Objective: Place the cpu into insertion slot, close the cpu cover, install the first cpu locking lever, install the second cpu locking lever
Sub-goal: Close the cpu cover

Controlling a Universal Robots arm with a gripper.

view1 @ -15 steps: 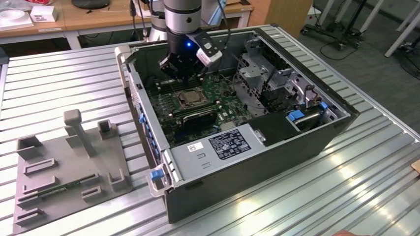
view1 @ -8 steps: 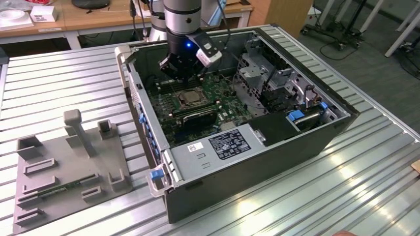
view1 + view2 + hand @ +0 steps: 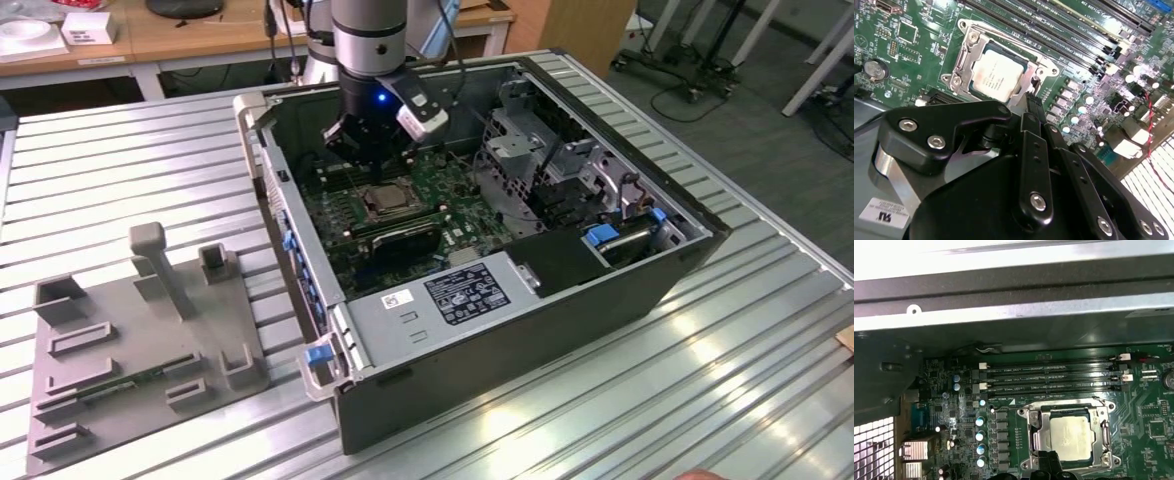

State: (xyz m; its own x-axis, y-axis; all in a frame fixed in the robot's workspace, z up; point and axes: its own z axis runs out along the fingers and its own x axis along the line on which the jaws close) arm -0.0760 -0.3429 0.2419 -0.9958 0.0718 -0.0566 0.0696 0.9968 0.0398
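Observation:
The cpu (image 3: pixel 996 75) lies flat in the insertion slot (image 3: pixel 387 197) on the green motherboard, pale face up; it also shows in the first wrist view as the cpu (image 3: pixel 1070 437). The silvery cpu cover (image 3: pixel 960 62) lies down around it, framing the chip, seen too as the cpu cover (image 3: pixel 1036 432). My gripper (image 3: pixel 1033 100) hangs inside the open computer case, its black fingers shut together with nothing seen between them. The tips sit right at the socket's edge, by the corner of the cover. From the exterior view the gripper (image 3: pixel 363 160) is just behind the socket.
The open computer case (image 3: pixel 400 340) lies on a slatted metal table. Long black memory slots (image 3: pixel 1054 380) run beside the socket. A drive cage and cables (image 3: pixel 561 170) fill the exterior view's right side of the case. A grey fixture plate (image 3: pixel 120 340) sits on the table to the left.

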